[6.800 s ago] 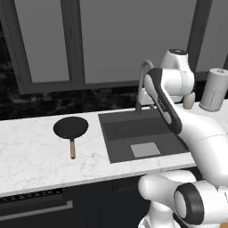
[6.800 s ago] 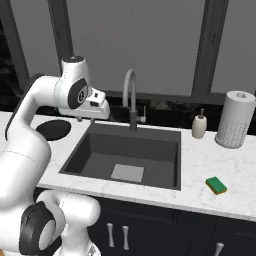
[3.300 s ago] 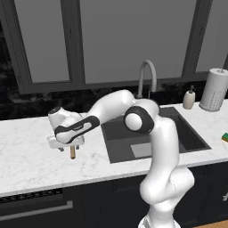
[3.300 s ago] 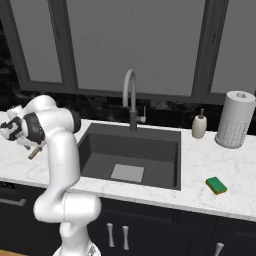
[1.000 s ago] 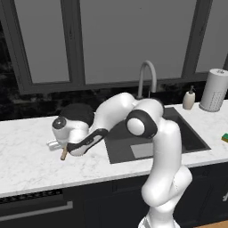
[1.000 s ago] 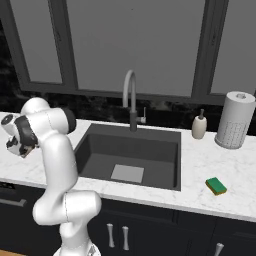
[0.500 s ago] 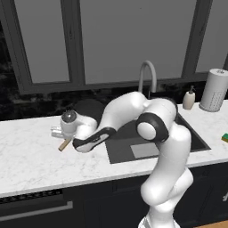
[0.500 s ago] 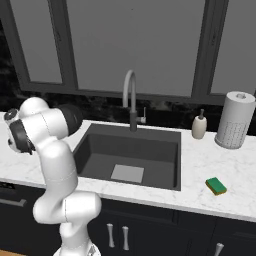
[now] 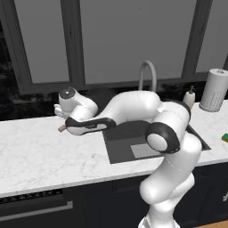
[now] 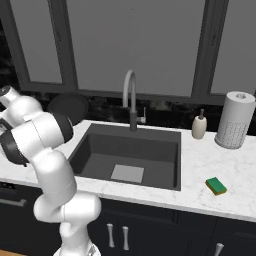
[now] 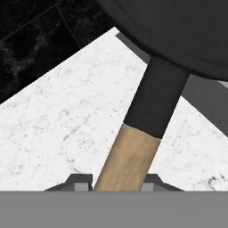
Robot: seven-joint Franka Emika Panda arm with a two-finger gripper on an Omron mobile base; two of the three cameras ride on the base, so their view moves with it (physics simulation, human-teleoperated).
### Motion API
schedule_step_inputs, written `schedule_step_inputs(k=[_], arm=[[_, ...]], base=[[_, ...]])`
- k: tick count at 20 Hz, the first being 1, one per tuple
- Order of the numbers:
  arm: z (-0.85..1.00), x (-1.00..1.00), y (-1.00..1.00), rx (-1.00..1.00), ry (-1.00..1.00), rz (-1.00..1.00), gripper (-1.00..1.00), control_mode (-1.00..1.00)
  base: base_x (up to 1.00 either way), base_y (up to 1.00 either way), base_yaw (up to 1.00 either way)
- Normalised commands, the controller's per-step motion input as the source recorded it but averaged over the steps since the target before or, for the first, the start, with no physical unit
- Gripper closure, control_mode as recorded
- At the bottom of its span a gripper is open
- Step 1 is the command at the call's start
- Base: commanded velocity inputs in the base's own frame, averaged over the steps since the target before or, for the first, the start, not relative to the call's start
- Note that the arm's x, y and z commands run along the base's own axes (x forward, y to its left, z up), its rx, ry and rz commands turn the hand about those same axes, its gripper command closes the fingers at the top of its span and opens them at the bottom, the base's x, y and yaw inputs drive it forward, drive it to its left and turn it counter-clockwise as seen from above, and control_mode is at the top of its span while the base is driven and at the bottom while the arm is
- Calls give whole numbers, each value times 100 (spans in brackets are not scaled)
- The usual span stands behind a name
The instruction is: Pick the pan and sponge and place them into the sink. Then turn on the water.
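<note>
The white marble worktop carries the dark sink, sunk into its middle under the grey faucet at the back edge, its basin holding nothing but the lighter square patch. The pan is lifted clear of the worktop to the left of the sink's left rim, near the back edge, its black bowl raised against the dark backsplash; the gripper is clamped on the wooden handle, a fingertip pressed to each side. The sponge lies near the front edge of the worktop, to the right of the sink.
</note>
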Motion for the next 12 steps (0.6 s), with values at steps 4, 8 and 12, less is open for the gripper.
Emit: schedule_step_inputs(k=[4, 8, 12], arm=[[48, -31, -13, 3, 6, -29, 100, -100], [3, -54, -9, 8, 4, -26, 100, -100], [-1, -78, -12, 16, 0, -13, 100, -100]], base=[[0, 0, 0], [0, 0, 0], [0, 0, 0]])
